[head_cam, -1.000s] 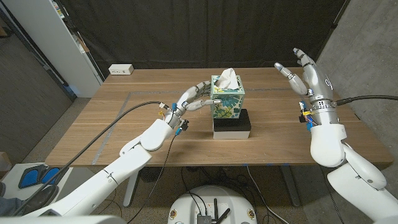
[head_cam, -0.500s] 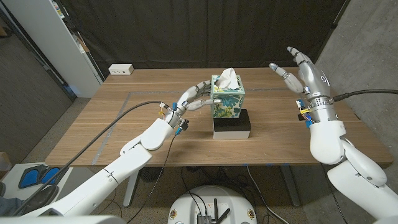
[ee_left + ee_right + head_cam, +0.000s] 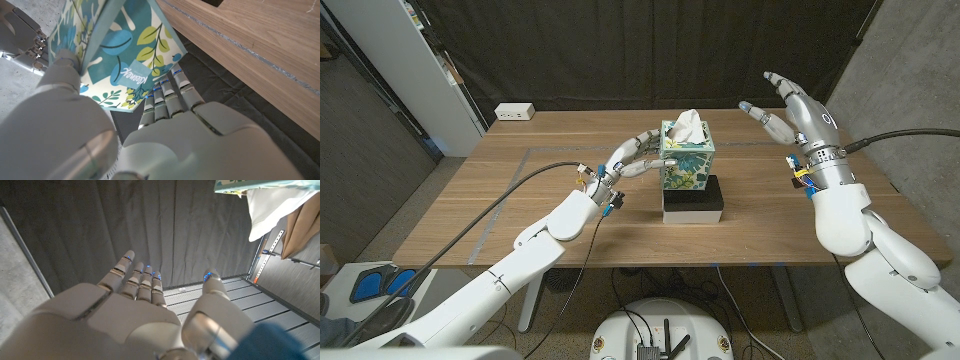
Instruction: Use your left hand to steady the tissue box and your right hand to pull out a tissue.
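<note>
Head view: the tissue box [image 3: 686, 161] is held above a black block [image 3: 693, 201] mid-table, a tissue [image 3: 686, 125] poking from its top. The left hand [image 3: 632, 158] grips the box's side. The right hand [image 3: 797, 113] hovers open and empty, well apart.

Left wrist view: fingers [image 3: 167, 95] press the box's [image 3: 120, 55] patterned wall.

Right wrist view: spread fingers [image 3: 140, 277] hold nothing; the tissue [image 3: 272, 205] lies ahead.

Risk, as I judge it: a hard sideways pull could tear the box from the left hand.

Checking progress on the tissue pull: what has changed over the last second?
The right hand, open and raised, has moved leftward toward the tissue box, still short of the tissue. The left hand keeps gripping the box, which has not moved.
</note>
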